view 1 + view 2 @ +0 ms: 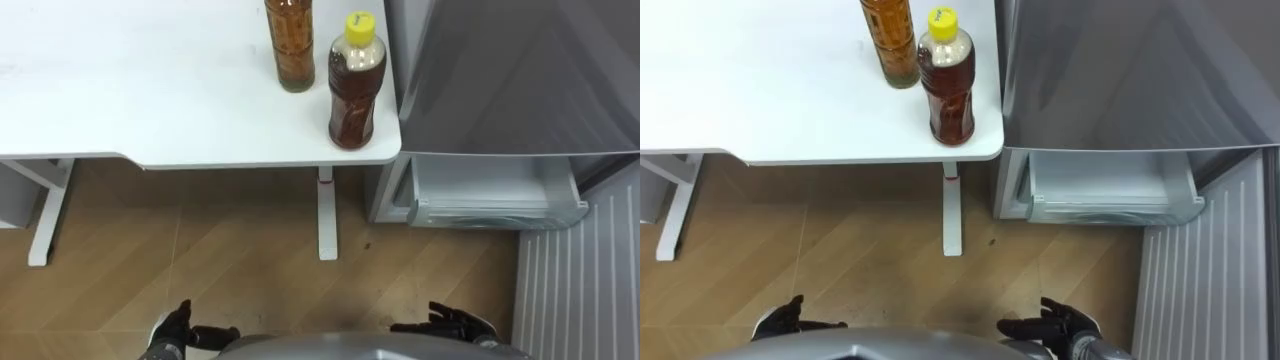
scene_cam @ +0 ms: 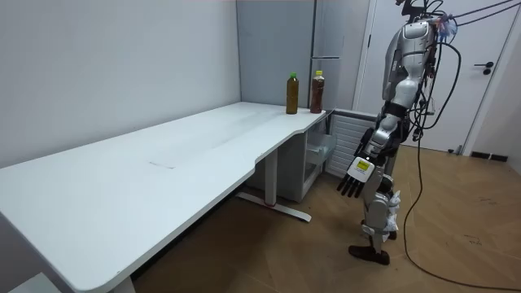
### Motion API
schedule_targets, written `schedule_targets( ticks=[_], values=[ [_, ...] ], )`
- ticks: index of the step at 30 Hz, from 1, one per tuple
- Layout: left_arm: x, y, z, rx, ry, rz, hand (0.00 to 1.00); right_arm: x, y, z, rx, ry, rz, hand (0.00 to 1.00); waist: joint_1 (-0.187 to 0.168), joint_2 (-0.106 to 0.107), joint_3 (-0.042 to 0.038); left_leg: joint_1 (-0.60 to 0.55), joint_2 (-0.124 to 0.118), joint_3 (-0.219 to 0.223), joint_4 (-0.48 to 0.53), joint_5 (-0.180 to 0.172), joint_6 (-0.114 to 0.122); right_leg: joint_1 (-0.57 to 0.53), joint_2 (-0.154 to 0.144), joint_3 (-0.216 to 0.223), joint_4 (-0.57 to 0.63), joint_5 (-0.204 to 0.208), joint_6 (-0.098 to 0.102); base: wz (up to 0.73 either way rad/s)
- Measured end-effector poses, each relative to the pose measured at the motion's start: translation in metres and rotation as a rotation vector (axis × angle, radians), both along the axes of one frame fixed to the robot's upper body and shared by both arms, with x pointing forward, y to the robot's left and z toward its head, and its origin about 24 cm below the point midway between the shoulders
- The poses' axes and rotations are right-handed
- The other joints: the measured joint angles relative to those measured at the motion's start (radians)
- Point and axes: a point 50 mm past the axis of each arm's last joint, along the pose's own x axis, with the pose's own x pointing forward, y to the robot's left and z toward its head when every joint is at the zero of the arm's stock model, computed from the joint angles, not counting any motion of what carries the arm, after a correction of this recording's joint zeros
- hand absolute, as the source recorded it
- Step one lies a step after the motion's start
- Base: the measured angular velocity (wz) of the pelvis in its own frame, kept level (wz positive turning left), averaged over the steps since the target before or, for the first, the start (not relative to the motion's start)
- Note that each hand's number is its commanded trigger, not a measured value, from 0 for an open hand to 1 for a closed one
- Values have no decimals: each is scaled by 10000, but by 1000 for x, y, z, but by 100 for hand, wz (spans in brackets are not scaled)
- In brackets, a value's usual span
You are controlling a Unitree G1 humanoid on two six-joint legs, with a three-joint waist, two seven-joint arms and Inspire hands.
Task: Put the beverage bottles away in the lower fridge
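Note:
Two drinks stand on the white table (image 1: pixel 120 90) near its right corner: a brown tea bottle with a yellow cap (image 1: pixel 356 85) and, just left of it and further back, an amber bottle (image 1: pixel 290 45) whose top is cut off by the picture's edge. The room view has the same two drinks, the yellow-capped bottle (image 2: pixel 317 91) and the green-capped bottle (image 2: pixel 291 94). Both hands hang low by my body, far below the table. My left hand (image 1: pixel 176 330) and my right hand (image 1: pixel 452 322) have relaxed fingers and hold nothing. The left hand (image 2: pixel 356 175) hangs at my side in the room view.
The grey fridge (image 1: pixel 510 70) stands right of the table. Its lower compartment is open, with a pale drawer (image 1: pixel 495 195) sticking out and the ribbed white door (image 1: pixel 580 290) swung out at my right. A table leg (image 1: pixel 327 215) stands on the wooden floor ahead.

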Motion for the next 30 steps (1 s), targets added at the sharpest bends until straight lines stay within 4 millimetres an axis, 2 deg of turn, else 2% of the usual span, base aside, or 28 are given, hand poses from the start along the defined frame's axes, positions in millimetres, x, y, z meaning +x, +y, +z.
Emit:
schedule_targets(
  ticks=[13, 21, 30],
  values=[
    [0, 2, 0, 1, 45, -47, 0, 0, 0, 0, 19, 49, -6, 0, -18, -74, 10, 2, 2, 17, 5, 0, 0, 18, -1, 30, 4, 0, 0, 0],
    [-3, 4, 0, -73, 151, 28, 0, -2, -2, 0, 10, 40, -444, 0, -181, -64, 28, 166, 7, 23, -5, -12, -1, 159, -1, 0, 1, 0, 0, 0],
    [-8, 6, 0, 295, 185, 526, 0, -2, -3, 0, -133, 49, -540, 0, -180, -90, 1, 118, -5, -19, 26, -42, 5, 97, -9, -25, -38, -3, 6, 0]
  ],
)
